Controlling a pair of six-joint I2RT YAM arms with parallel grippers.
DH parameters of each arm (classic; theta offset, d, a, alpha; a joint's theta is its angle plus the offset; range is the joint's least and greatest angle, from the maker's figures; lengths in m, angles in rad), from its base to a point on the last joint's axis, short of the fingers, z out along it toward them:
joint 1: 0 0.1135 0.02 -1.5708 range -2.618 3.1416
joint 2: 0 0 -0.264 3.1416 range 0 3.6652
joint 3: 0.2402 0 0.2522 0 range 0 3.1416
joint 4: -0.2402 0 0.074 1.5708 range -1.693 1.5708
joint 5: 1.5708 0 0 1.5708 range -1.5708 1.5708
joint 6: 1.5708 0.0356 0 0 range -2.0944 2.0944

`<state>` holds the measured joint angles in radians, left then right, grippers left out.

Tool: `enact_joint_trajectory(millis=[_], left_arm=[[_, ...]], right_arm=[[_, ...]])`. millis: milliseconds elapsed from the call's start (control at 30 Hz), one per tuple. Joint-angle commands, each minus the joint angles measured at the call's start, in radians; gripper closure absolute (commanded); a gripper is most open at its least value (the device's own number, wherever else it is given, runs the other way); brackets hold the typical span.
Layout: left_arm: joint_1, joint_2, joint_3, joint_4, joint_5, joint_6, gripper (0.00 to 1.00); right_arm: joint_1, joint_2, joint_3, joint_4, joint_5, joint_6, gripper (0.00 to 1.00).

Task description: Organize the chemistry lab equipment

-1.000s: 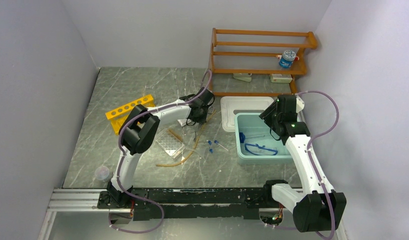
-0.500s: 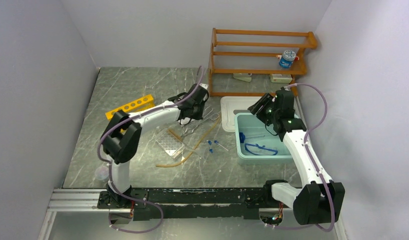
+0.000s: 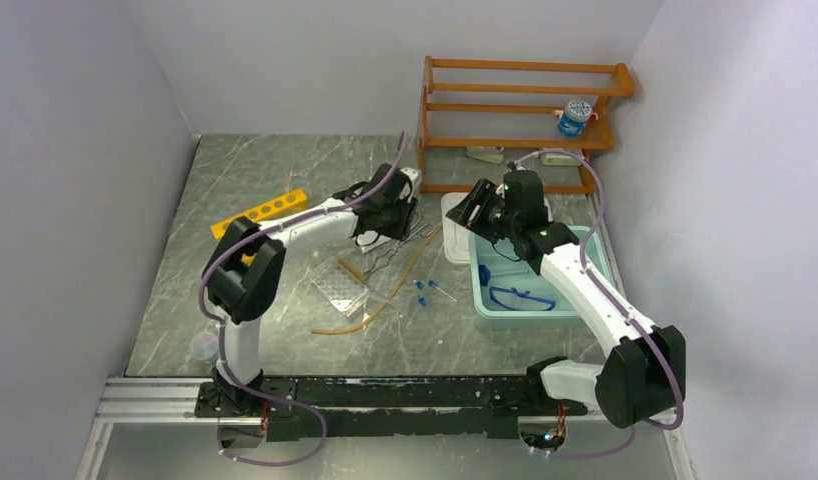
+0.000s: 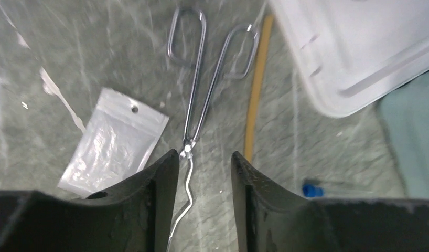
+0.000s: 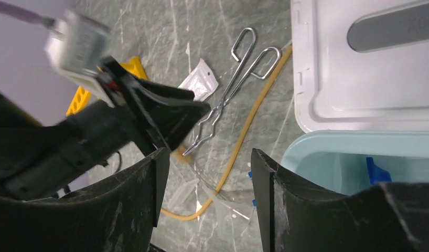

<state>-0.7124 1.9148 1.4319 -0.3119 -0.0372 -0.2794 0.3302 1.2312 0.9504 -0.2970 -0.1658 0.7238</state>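
The yellow holed rack (image 3: 260, 212) lies far left on the tabletop (image 3: 285, 160). The left jaws stand apart, straddling the metal tongs (image 4: 196, 100), which lie flat between the white packet (image 4: 115, 143) and the tan rubber tube (image 4: 254, 94). The right jaws, also apart and empty, hover by the white lid (image 5: 359, 79). The goggles (image 3: 520, 298) lie in the teal tub (image 3: 478, 295).
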Motion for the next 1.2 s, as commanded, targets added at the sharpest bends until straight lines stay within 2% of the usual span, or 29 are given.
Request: enact_joint_trajectory(millis=[0,67,233,333,400,467,733,900,1000,1167], left_arm=[[0.007,0.055,0.018,-0.105,0.061,0.112,0.51],[0.006,0.062,0.007,-0.122,0.057,0.134,0.45],[0.007,0.097,0.014,-0.173,0.039,0.16,0.39],[0.007,0.116,0.008,-0.181,0.039,0.16,0.43],[0.006,0.125,-0.002,-0.181,0.039,0.164,0.51],[0.007,0.133,-0.014,-0.189,0.01,0.164,0.53],[0.009,0.051,-0.057,-0.23,-0.011,0.143,0.36],[0.009,-0.001,-0.102,-0.285,-0.029,0.115,0.34],[0.008,-0.018,-0.144,-0.301,-0.036,0.107,0.4],[0.008,-0.013,-0.166,-0.312,-0.017,0.112,0.59]], right_arm=[[0.006,0.011,0.033,-0.028,0.083,0.042,0.38],[0.006,0.007,0.033,-0.031,0.095,0.048,0.38],[0.012,0.015,0.037,-0.033,0.107,0.054,0.38],[0.027,0.029,0.051,-0.039,0.112,0.044,0.38],[0.042,0.049,0.067,-0.051,0.126,0.035,0.38],[0.057,0.059,0.076,-0.052,0.139,0.033,0.39],[0.108,0.099,0.112,-0.05,0.164,0.02,0.39],[0.125,0.111,0.113,-0.042,0.164,0.023,0.39],[0.127,0.114,0.11,-0.042,0.184,0.029,0.39],[0.13,0.116,0.105,-0.042,0.198,0.037,0.4]])
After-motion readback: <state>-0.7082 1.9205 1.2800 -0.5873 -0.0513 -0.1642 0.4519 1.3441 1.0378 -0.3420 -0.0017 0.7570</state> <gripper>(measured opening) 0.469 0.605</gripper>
